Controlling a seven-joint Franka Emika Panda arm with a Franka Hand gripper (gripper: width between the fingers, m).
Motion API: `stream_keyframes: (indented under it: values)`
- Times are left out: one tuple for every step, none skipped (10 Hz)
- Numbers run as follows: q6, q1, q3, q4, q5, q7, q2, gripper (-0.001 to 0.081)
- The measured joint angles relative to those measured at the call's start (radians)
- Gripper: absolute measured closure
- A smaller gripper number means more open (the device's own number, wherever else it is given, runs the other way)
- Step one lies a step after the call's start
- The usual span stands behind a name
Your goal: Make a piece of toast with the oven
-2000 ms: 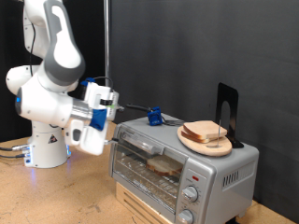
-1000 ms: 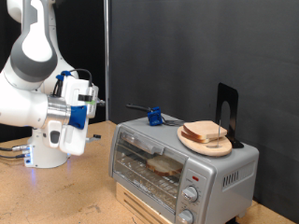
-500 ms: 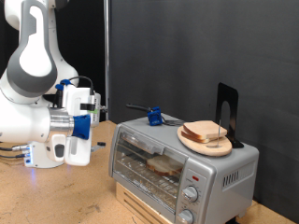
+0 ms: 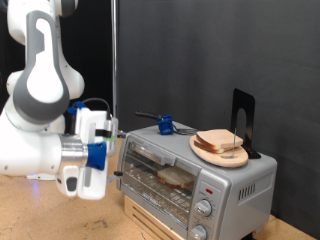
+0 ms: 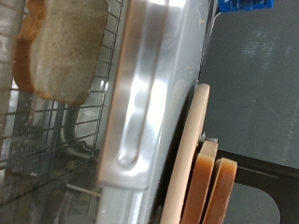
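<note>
The oven stands on a wooden box at the exterior view's lower right, and its glass door looks shut. The piece of toast lies inside on the wire rack behind the glass. In the wrist view the toast shows through the door, next to the oven's silver door handle. My gripper hovers just left of the oven's front, level with the door and pointing at it. Its fingers do not show in the wrist view.
On the oven's top sits a round wooden plate carrying sliced bread, which also shows edge-on in the wrist view. A blue clip and a black bookend stand there too. Knobs line the oven's right front.
The arm drew back from the oven's top left corner, swung left, then came forward. The hand now sits at the same height, beside the oven door.
</note>
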Motion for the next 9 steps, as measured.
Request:
stream_keyframes:
  values:
    - [-0.019, 0.0, 0.007, 0.058, -0.002, 0.015, 0.054, -0.0002]
    - [-0.015, 0.0, 0.013, 0.109, 0.013, 0.042, 0.102, -0.0002]
    - [-0.014, 0.0, 0.02, 0.154, 0.023, 0.066, 0.144, -0.0002]
    - [-0.017, 0.0, 0.019, 0.151, 0.023, 0.062, 0.142, -0.0002]
    - [-0.028, -0.001, 0.02, 0.151, 0.028, 0.063, 0.144, -0.0002]
    - [-0.029, -0.001, 0.022, 0.164, 0.039, 0.076, 0.157, -0.0002]
    - [-0.003, 0.001, 0.027, 0.198, 0.06, 0.099, 0.188, -0.0002]
    - [0.019, 0.003, 0.034, 0.242, 0.078, 0.121, 0.228, -0.0002]
    - [0.041, 0.004, 0.043, 0.288, 0.099, 0.132, 0.269, -0.0002]
